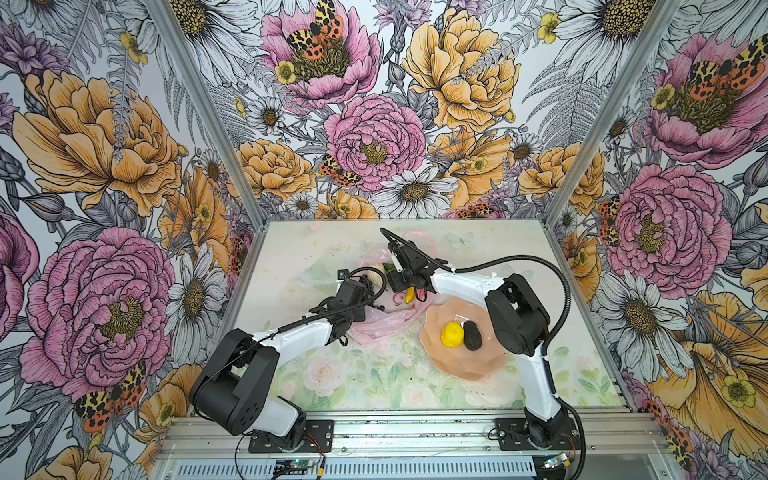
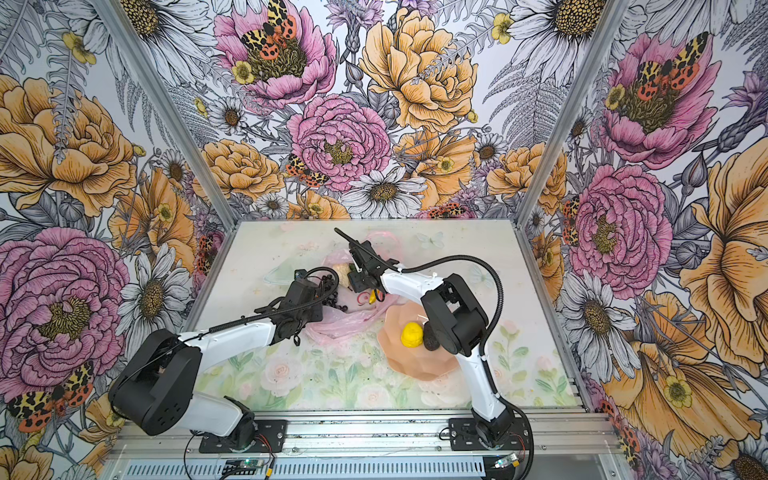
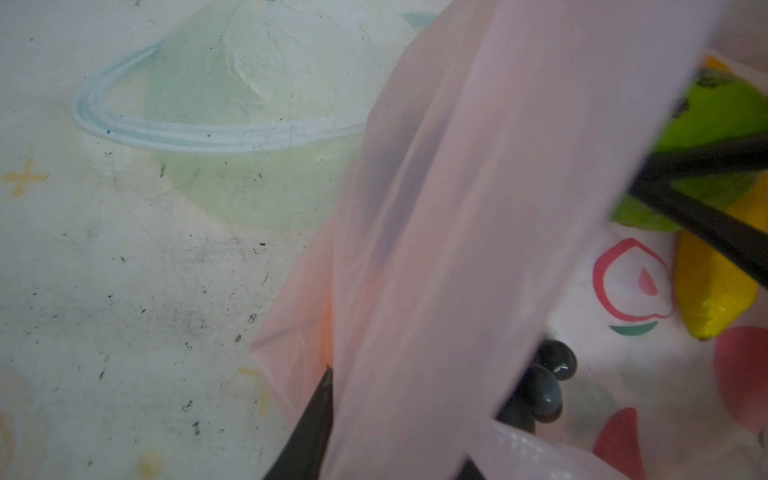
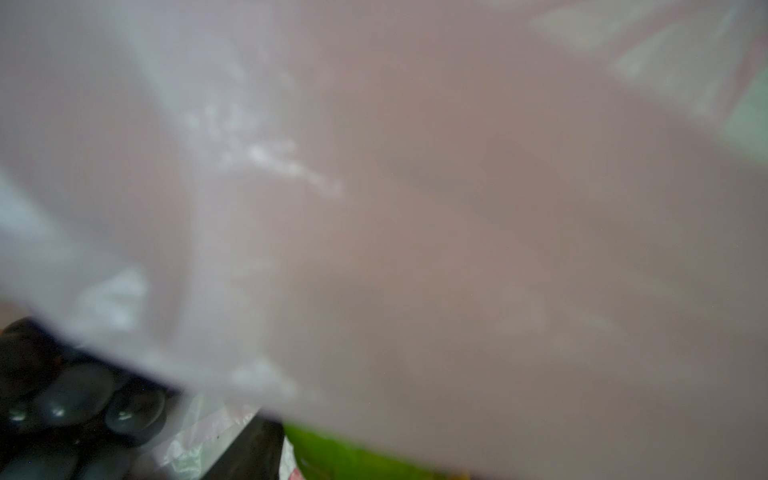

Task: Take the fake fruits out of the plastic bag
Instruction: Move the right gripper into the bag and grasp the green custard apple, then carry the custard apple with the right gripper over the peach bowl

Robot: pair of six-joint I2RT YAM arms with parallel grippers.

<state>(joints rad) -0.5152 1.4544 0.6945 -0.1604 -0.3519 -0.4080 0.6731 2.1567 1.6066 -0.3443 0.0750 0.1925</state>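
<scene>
The pink plastic bag (image 1: 382, 328) lies crumpled mid-table. My left gripper (image 1: 371, 286) is part open around its raised edge, and the left wrist view shows film (image 3: 478, 208) between the jaws. My right gripper (image 1: 395, 282) reaches into the bag mouth. One of its fingers (image 4: 249, 453) sits beside the bright green fruit (image 4: 353, 457); film hides the other. Inside the bag I see a yellow banana (image 3: 710, 299), dark grapes (image 3: 548, 374) and a cream pear (image 1: 376, 274). A lemon (image 1: 452, 334) and a dark avocado (image 1: 472, 336) rest on the peach dish.
The peach scalloped dish (image 1: 457, 370) sits right of the bag, partly under my right arm's elbow (image 1: 515, 316). Flowered walls close in the table on three sides. The metal rail (image 1: 415, 428) holding both arm bases runs along the front edge.
</scene>
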